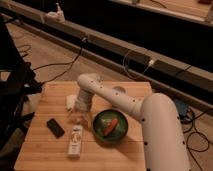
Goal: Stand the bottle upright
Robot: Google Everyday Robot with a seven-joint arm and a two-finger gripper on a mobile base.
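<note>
The bottle (75, 141) lies on its side on the wooden table (45, 95), left of the green bowl. It is slim and pale, with a light label, and its long axis runs toward the table's front edge. My gripper (80, 113) hangs from the white arm just behind the bottle's far end and a little above the tabletop. The arm (125, 102) reaches in from the lower right and curves over the bowl. Nothing shows as held.
A green bowl (111, 128) holding an orange-red item stands right of the bottle. A small black flat object (55, 127) lies to the bottle's left. A small white block (71, 101) sits beside the gripper. Cables run over the floor behind the table.
</note>
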